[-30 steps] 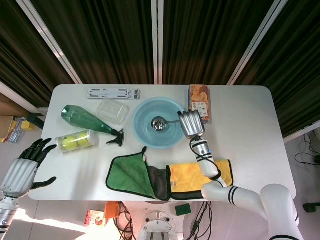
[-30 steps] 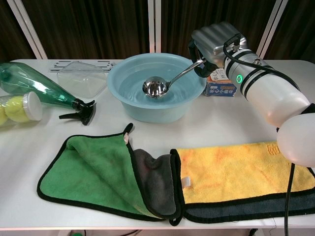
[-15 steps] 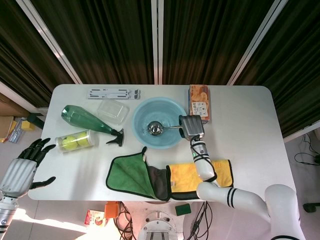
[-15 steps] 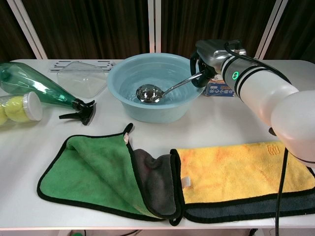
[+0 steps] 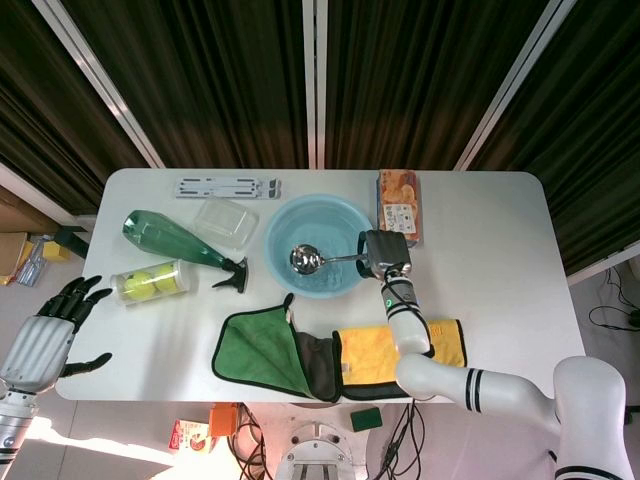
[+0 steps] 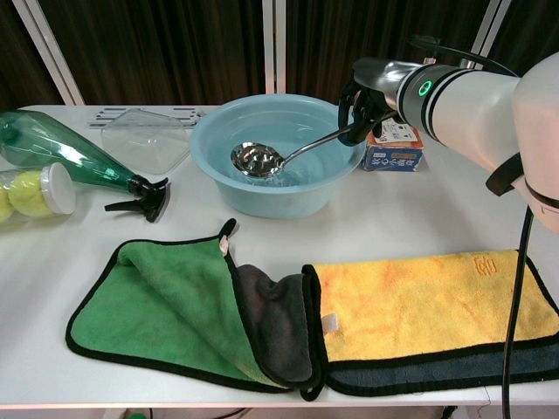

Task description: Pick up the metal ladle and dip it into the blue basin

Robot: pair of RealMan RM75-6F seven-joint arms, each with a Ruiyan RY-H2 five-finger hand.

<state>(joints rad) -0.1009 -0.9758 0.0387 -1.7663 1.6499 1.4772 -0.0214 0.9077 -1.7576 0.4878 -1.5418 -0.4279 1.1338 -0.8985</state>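
Observation:
The blue basin (image 5: 340, 222) (image 6: 218, 140) stands at the middle back of the white table. My right hand (image 5: 381, 251) (image 6: 369, 94) sits at its right rim and grips the handle of the metal ladle. The ladle's shiny bowl (image 5: 304, 259) (image 6: 255, 160) lies low inside the basin, toward its left front, with the handle slanting up to the hand. My left hand (image 5: 48, 330) hangs off the table's left edge with fingers spread and nothing in it; the chest view does not show it.
A green spray bottle (image 5: 170, 238) (image 6: 52, 153), a tube of tennis balls (image 5: 150, 283) and a clear box (image 5: 225, 221) lie left of the basin. A snack box (image 5: 397, 205) (image 6: 395, 148) stands to its right. Green, grey and yellow cloths (image 6: 262, 314) cover the front.
The right hand has turned at the basin's right rim. The ladle bowl has slid left and forward inside the basin and tilted. The left hand has stayed put.

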